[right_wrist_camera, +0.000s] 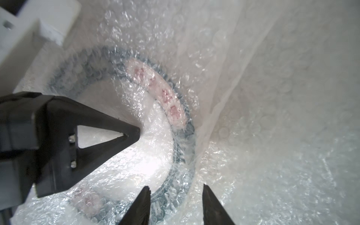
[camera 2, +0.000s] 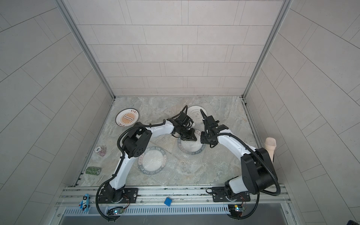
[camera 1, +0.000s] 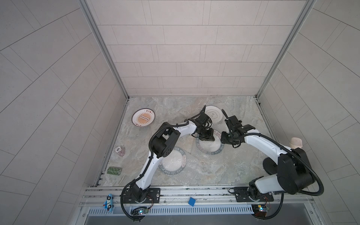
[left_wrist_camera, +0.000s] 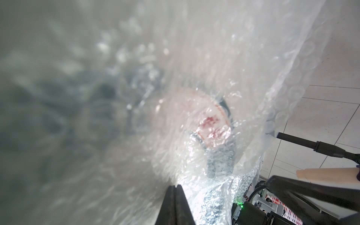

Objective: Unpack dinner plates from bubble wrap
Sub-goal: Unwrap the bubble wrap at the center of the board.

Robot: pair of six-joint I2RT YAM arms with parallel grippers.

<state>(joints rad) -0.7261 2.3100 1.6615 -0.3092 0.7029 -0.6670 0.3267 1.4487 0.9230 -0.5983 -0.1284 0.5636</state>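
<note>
Left gripper point(left_wrist_camera: 176, 188) is pinched shut on the bubble wrap point(right_wrist_camera: 253, 97), tenting it off one green-rimmed plate point(camera 1: 209, 147). Right gripper point(right_wrist_camera: 176, 187) stands partly open, empty. Two lie bare (orange-centred plate point(camera 1: 143, 120), grey-ringed plate point(camera 1: 213, 114)). The second green-rimmed plate point(camera 1: 173, 162) lies covered.

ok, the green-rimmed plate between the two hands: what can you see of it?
The green-rimmed plate is round and looks ceramic: white centre, dark green lettered rim, with a pale rim segment bearing red marks in the right wrist view. It lies flat on the marbled table, under clear bubble wrap, not yet unpacked. The left hand is shut, pinching the wrap over its centre; the right hand hangs open above its rim. Direct contact with the plate can't be seen.
</note>
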